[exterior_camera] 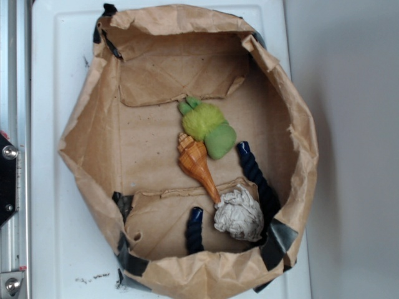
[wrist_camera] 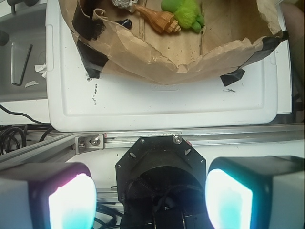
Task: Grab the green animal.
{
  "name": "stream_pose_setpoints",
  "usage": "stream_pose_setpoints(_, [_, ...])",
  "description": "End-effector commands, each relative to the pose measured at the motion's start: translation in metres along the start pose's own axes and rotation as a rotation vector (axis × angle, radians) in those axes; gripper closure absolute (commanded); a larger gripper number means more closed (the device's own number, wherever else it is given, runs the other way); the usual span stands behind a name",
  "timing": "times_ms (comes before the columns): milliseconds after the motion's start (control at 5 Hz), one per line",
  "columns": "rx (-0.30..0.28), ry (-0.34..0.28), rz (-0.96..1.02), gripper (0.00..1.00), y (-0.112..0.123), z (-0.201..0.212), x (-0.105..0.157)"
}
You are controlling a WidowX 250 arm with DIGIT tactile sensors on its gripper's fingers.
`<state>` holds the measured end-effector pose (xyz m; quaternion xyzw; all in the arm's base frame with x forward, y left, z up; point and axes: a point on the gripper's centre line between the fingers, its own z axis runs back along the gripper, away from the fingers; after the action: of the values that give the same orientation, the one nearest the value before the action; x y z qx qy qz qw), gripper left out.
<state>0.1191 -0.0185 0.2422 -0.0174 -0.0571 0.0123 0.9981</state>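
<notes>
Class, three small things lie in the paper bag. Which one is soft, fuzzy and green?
The green animal, a lime plush beside the wide end of the orange-brown seashell. The third, a crumpled grey-white paper ball, sits at the shell's pointed tip.

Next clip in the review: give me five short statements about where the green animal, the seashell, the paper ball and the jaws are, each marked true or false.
1. The green animal lies inside the brown paper bag. True.
2. The gripper holds the green animal. False: its jaws are open and empty, outside the bag, over the metal rail beside the white board.
3. The seashell lies against the green animal. True.
4. The crumpled paper ball sits on top of the green animal. False: it lies at the seashell's pointed end, apart from the toy.
5. The seashell is blue. False: it is orange-brown.
</notes>
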Motion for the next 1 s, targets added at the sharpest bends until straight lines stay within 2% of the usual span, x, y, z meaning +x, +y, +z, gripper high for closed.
stream_pose_setpoints(0, [0.000,0.000,0.000,0.00,0.000,0.000,0.000])
stream_pose_setpoints(200, [0.051,-0.027,0.007,0.00,-0.003,0.000,-0.038])
stream_pose_setpoints(400, [0.108,-0.052,0.035,0.00,-0.010,-0.003,-0.011])
stream_pose_setpoints(600, [0.115,-0.069,0.063,0.00,0.002,-0.007,0.009])
stream_pose_setpoints(800, [0.126,-0.038,0.089,0.00,0.012,-0.016,0.022])
